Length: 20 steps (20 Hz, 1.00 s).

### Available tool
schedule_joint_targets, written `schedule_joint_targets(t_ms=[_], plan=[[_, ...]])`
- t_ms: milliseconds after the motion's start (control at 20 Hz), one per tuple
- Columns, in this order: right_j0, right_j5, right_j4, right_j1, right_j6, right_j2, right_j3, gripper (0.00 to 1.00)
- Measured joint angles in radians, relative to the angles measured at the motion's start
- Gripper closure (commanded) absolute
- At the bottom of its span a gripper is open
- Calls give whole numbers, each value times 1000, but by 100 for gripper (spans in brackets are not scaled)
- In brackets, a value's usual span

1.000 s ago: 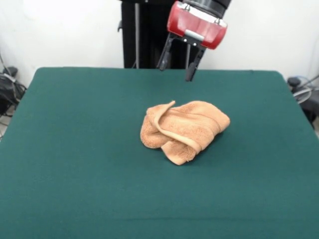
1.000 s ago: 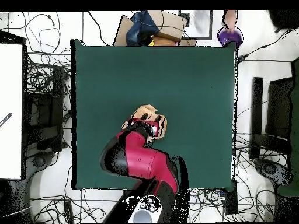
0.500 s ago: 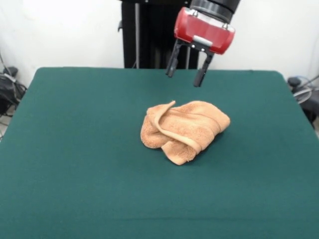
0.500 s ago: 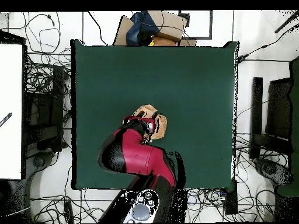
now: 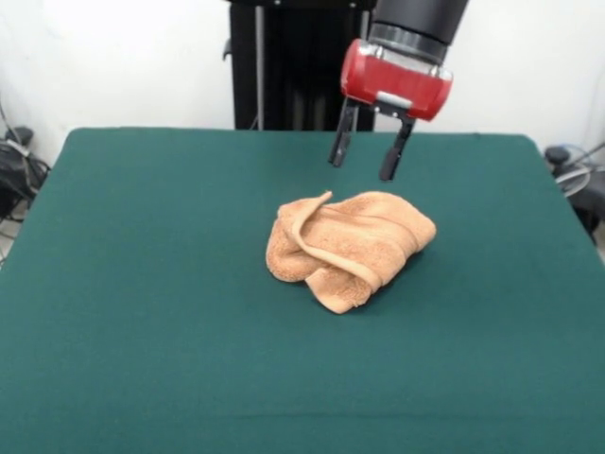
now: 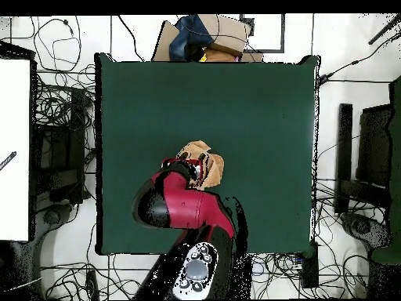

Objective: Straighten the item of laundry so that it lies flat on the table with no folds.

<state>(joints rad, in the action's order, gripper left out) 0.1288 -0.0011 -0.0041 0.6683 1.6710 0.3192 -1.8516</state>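
Observation:
The item of laundry is a peach-orange terry towel, crumpled into a folded heap near the middle of the green table. A hemmed edge curls up across its top. My gripper hangs open well above the heap, apart from the cloth, with nothing between its fingers. From overhead, the red arm covers much of the towel, and the gripper itself is visible at the end of the arm.
Bare green cloth surrounds the towel on all sides. Cables, boxes and equipment lie off the table edges, with a cardboard box beyond the far edge in the overhead view.
My gripper has moved rightward and lower in the front view, closing in above the towel. The towel has not moved.

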Motion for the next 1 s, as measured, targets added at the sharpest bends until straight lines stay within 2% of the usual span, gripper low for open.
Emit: schedule_joint_targets(t_ms=[1000], plan=[[21, 37, -59, -126, 0, -1, 1, 0]])
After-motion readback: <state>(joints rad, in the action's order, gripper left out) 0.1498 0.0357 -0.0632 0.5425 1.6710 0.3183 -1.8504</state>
